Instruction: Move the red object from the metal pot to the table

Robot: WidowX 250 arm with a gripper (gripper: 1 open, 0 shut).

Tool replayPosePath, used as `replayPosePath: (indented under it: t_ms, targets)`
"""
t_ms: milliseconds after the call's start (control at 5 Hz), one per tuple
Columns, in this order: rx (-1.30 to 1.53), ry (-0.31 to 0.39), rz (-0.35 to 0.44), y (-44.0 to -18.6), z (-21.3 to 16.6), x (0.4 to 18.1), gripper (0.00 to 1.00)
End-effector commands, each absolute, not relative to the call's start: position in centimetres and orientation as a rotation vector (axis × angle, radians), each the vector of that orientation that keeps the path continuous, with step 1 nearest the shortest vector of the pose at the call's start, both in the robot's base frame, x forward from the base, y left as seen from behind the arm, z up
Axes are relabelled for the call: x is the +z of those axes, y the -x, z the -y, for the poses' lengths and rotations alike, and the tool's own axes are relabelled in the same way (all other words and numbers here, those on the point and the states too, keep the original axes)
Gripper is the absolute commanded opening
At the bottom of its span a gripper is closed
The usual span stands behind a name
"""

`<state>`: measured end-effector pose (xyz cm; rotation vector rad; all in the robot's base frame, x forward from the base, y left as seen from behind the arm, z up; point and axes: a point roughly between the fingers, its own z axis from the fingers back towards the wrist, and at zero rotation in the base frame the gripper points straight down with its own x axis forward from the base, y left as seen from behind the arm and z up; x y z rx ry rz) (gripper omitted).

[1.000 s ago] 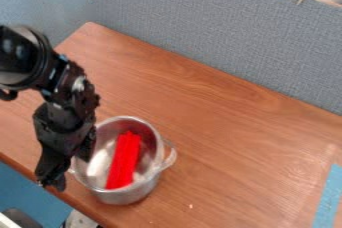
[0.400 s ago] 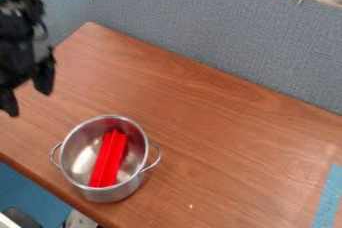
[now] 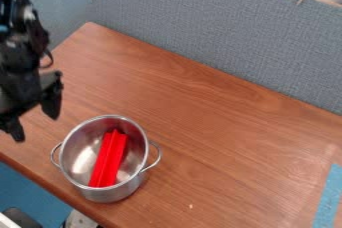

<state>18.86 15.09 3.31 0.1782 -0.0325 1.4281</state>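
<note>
The red object (image 3: pixel 114 158), a long flat bar, lies inside the metal pot (image 3: pixel 68 143), leaning from the bottom up toward the far rim. The shiny pot stands on the wood-grain table (image 3: pixel 227 112) near its front left corner. My gripper (image 3: pixel 35 114) hangs at the table's left edge, up and to the left of the pot and apart from it. Its dark fingers (image 3: pixel 16 126) stand spread open with nothing between them.
A grey-blue fabric wall panel (image 3: pixel 214 22) runs along the table's far side. The table's front edge passes just below the pot, and a strip of blue tape is at the lower right.
A second ago my gripper was down at the pot's left rim. It lifted away to the upper left, then came lower again. The pot now sits a little further left.
</note>
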Motion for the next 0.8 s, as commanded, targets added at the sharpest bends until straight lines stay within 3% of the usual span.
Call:
replayPosePath:
  t_ms: [0,200,600]
  targets:
    - [1.161,-0.158,0.065,-18.3,-13.9,3.9,1.00]
    - [0.911,-0.140,0.070,-17.6,-12.7,3.7,1.00]
    - [0.942,-0.129,0.075,-22.0,-14.1,3.0,1.00]
